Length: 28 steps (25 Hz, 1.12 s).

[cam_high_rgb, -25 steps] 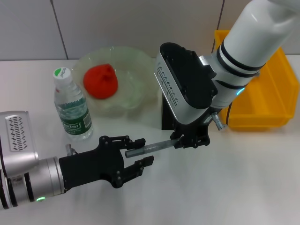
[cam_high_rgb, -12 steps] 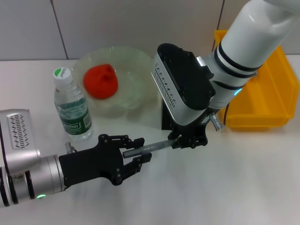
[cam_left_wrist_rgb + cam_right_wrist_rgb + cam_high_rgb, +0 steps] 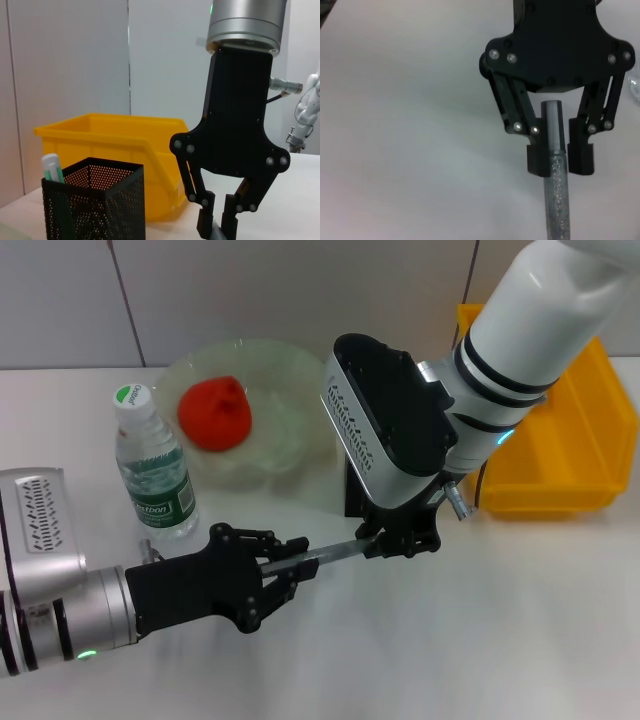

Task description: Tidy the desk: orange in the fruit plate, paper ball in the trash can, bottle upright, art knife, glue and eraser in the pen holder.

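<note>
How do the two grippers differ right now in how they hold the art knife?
The right gripper reaches down from above and clamps one end of the art knife; the left gripper comes in low from the side and closes around the other end. Both are black and share the rod, held level above the table.

Robot test bench or lab setup, staged as a desk. Plain white tabletop (image 3: 520,640) fills the lower frame of the head view, bare and uniform. Behind it, along the top of the frame, pale grey wall panels (image 3: 250,290) with thin vertical seams; the same panelling shows in the left wrist view. Props are few and set out deliberately: yellow plastic bin (image 3: 580,450) at the right edge, black mesh pen holder (image 3: 95,205), pale-green fruit plate (image 3: 290,370) at upper centre, water bottle (image 3: 150,465) at left. No clutter, personal items or furnishings in view.
</note>
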Tool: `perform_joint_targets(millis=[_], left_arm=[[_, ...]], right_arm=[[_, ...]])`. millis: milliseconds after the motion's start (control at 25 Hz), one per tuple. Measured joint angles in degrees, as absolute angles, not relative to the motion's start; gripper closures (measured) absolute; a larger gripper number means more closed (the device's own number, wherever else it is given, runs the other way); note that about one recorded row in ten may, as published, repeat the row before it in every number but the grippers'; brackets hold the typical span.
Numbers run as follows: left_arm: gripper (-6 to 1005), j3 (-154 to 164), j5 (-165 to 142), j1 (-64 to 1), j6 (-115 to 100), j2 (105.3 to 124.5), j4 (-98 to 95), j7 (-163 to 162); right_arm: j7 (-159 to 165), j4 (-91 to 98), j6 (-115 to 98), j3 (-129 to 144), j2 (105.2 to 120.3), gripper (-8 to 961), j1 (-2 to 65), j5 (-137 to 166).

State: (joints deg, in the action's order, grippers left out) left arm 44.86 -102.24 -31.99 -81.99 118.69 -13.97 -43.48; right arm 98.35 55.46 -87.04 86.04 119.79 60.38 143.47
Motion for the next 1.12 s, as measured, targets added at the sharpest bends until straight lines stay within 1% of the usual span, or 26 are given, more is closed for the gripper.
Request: perform_joint_targets(millis=[40, 440, 920, 1120], left_arm=[[701, 45.1, -102.5, -32.2, -82.0, 118.62, -14.0, -43.5], [818, 45.6, -102.6, -32.3, -81.7, 118.64, -14.1, -43.6], [817, 45.5, -102.3, -32.4, -81.7, 118.57, -14.8, -44.8], [818, 45.5, -102.3, -32.1, -81.5, 118.55, -14.9, -45.2]], right_arm=[[98.3, 55.5, -87.0, 86.0, 119.78, 759, 60.4, 143.2], [98.7, 55.5, -87.2, 87.2, 119.79, 723, 60.5, 143.0], [100.7, 56.6, -87.3, 89.7, 119.73, 679, 60.0, 143.0], [100.5, 58.5, -87.3, 89.5, 119.67, 515, 58.9, 143.0]])
